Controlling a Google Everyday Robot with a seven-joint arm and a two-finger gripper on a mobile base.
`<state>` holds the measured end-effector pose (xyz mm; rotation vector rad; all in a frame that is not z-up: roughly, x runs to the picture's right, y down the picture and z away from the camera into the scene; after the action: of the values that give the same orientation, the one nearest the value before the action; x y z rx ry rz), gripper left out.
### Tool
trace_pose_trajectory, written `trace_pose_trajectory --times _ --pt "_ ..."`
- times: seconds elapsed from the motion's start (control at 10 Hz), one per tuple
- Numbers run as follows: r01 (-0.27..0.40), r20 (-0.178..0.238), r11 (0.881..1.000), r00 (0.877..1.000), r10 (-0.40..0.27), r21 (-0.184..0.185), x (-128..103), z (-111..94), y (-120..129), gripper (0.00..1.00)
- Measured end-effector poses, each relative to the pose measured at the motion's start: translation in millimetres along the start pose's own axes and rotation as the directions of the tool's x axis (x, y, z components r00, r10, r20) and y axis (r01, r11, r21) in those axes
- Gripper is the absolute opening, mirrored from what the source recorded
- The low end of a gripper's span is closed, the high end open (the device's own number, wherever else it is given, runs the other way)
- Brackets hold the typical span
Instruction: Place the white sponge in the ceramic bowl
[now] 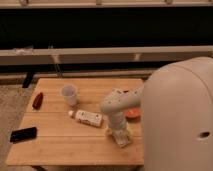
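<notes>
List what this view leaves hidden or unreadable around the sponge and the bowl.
1. White sponge: camera view; the gripper, down at the table's front right, covers most of it.
2. Ceramic bowl: camera view; the arm hides its left side, the robot's body its right.
3. Bottle: label too small to read.
4. Table: right edge hidden behind the robot's body.

Wood table (55,145) on carpet floor (12,100), dark wall (100,27) w/ pale ledge (100,54) behind.
</notes>
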<state>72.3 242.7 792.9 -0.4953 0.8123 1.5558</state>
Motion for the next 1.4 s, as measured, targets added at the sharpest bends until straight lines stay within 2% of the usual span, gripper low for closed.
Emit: trace_pose_trajectory --times 0.1,0.4,0.6,0.8,0.9,1.1,1.4 --pt "-0.007 -0.006 1.0 1.0 0.007 0.001 -3 3 -7 0.74" --pt "0.011 0.008 1.0 1.0 -0.012 0.001 5 -2 3 0.46" --pt "0.015 0.01 1.0 1.0 -0.015 -0.003 0 -5 1 0.24" --pt "0.028 0.015 1.0 0.999 -0.028 -0.003 -7 -17 -3 0.06" --pt "0.034 0.016 0.999 0.999 -0.034 -0.003 -4 -29 -5 0.01" --pt "0.054 0.032 0.998 0.998 -0.054 -0.014 -5 -56 -5 0.0" --pt "0.069 0.044 0.997 0.997 -0.069 -0.015 -19 -81 -10 0.0"
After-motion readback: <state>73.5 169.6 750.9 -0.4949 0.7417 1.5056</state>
